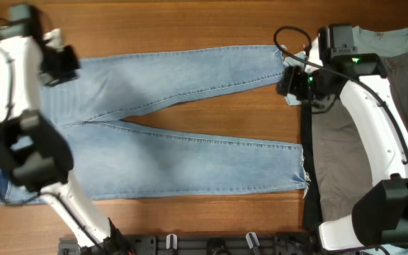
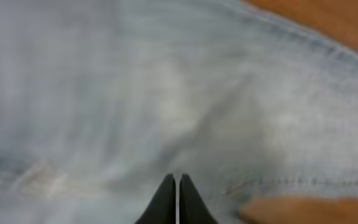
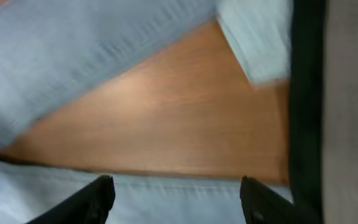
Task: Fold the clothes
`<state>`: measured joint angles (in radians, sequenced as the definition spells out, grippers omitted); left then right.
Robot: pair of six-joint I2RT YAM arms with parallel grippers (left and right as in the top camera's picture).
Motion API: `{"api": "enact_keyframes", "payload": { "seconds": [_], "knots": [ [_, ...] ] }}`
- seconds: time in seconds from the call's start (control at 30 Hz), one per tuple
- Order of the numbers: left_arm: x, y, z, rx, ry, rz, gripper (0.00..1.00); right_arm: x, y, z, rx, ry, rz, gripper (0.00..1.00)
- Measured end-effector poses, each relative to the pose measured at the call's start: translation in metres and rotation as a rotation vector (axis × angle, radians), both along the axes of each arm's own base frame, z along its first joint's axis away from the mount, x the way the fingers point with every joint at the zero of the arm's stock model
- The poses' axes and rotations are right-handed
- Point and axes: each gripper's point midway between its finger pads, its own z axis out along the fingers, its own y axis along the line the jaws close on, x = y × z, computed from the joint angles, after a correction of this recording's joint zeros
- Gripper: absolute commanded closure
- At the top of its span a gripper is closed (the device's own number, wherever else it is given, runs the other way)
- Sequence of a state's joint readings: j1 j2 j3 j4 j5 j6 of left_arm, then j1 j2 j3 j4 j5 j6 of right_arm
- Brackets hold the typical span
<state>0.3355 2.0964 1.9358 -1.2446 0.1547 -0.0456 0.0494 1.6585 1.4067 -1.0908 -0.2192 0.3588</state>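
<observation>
Where the jeans (image 1: 190, 159) lie: flat on the wooden surface (image 1: 190, 21), light-blue denim, the waist at the left, the two legs running to the right and parting in a V, with frayed hems at their right ends.
Left tool (image 1: 61, 65): over the waist end of the jeans. In the wrist view its fingertips (image 2: 165, 200) are pressed together and blurred denim fills nearly the whole picture. I cannot tell if any cloth is caught between them.
Right tool (image 1: 294, 81): just beside the hem of the upper leg. In the wrist view its fingers (image 3: 95, 199) stand wide apart with nothing between them, bare wood lies beneath, and denim shows above and below.
Grey trousers (image 1: 338, 156): on the right side of the surface, near the hems of the jeans, partly hidden by the right arm (image 1: 381, 120).
Pale-blue T-shirt (image 1: 395, 41): in the far right corner, at the upper end of the grey trousers.
</observation>
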Motion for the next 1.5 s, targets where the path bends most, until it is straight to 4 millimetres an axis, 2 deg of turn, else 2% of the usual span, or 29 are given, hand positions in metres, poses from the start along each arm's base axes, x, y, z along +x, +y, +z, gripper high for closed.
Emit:
{"api": "enact_keyframes", "payload": {
  "seconds": [0.1,0.13,0.2,0.27,0.33,0.37,0.43,0.47,0.53,0.63,0.73,0.77,0.83,0.87,0.93,1.0,1.07,1.1,1.13,1.17,1.23,1.33,1.43,1.5],
  "knots": [
    [-0.034,0.036,0.037,0.003,-0.018,0.11,0.96,-0.024,-0.015,-0.019,-0.021,0.147,-0.051,0.42],
    [-0.052,0.053,0.052,0.003,-0.028,0.172,0.96,-0.031,-0.019,-0.029,-0.026,0.188,-0.064,0.43],
    [-0.078,0.076,0.07,0.004,-0.039,0.266,0.96,-0.043,-0.019,-0.048,-0.024,0.227,-0.054,0.46],
    [-0.101,0.089,0.079,-0.007,-0.024,0.344,0.96,-0.06,-0.013,-0.067,0.003,0.277,-0.021,0.49],
    [-0.114,0.098,0.079,-0.022,-0.006,0.393,0.96,-0.08,-0.007,-0.083,0.022,0.34,-0.006,0.55],
    [-0.117,0.102,0.079,-0.023,-0.005,0.406,0.96,-0.089,-0.005,-0.091,0.029,0.363,0.0,0.61],
    [-0.127,0.114,0.079,-0.029,-0.001,0.451,0.96,-0.108,-0.002,-0.114,0.038,0.397,0.013,0.88],
    [-0.131,0.118,0.079,-0.03,-0.001,0.466,0.96,-0.107,0.0,-0.123,0.05,0.376,0.011,0.96],
    [-0.136,0.123,0.078,-0.032,0.001,0.484,0.96,-0.102,0.004,-0.14,0.074,0.324,-0.025,0.96],
    [-0.139,0.123,0.078,-0.036,0.011,0.489,0.96,-0.089,0.011,-0.145,0.139,0.241,-0.117,0.96],
    [-0.14,0.123,0.078,-0.034,0.014,0.49,0.96,-0.052,0.02,-0.144,0.22,0.09,-0.175,0.96],
    [-0.14,0.123,0.078,-0.033,0.014,0.49,0.96,-0.02,0.025,-0.141,0.265,-0.039,-0.188,0.94],
    [-0.139,0.123,0.078,-0.033,0.013,0.49,0.95,-0.005,0.027,-0.141,0.282,-0.094,-0.175,0.88],
    [-0.14,0.124,0.078,-0.029,0.016,0.491,0.95,-0.003,0.028,-0.14,0.289,-0.098,-0.164,0.81],
    [-0.143,0.126,0.077,-0.01,0.027,0.495,0.93,-0.006,0.026,-0.136,0.292,-0.079,-0.142,0.66],
    [-0.145,0.129,0.077,0.005,0.036,0.501,0.92,-0.015,0.018,-0.115,0.283,-0.064,-0.119,0.56],
    [-0.146,0.13,0.077,0.013,0.04,0.504,0.91,-0.026,0.009,-0.079,0.272,-0.099,-0.102,0.52],
    [-0.146,0.13,0.076,0.015,0.042,0.506,0.91,-0.039,0.002,-0.062,0.251,-0.091,-0.115,0.52],
    [-0.146,0.131,0.077,0.018,0.041,0.506,0.91,-0.048,-0.003,-0.059,0.226,-0.067,-0.131,0.53],
    [-0.146,0.131,0.076,0.022,0.043,0.507,0.91,-0.069,-0.012,-0.057,0.175,-0.004,-0.159,0.53],
    [-0.146,0.132,0.076,0.025,0.043,0.508,0.91,-0.084,-0.02,-0.065,0.119,0.055,-0.182,0.53],
    [-0.146,0.132,0.077,0.026,0.041,0.508,0.96,-0.102,-0.026,-0.097,0.085,0.154,-0.232,0.51],
    [-0.15,0.129,0.076,0.015,0.06,0.511,0.96,-0.112,-0.027,-0.126,0.071,0.245,-0.272,0.46],
    [-0.151,0.127,0.076,0.01,0.068,0.511,0.96,-0.112,-0.028,-0.137,0.068,0.269,-0.284,0.48]
  ]
}}
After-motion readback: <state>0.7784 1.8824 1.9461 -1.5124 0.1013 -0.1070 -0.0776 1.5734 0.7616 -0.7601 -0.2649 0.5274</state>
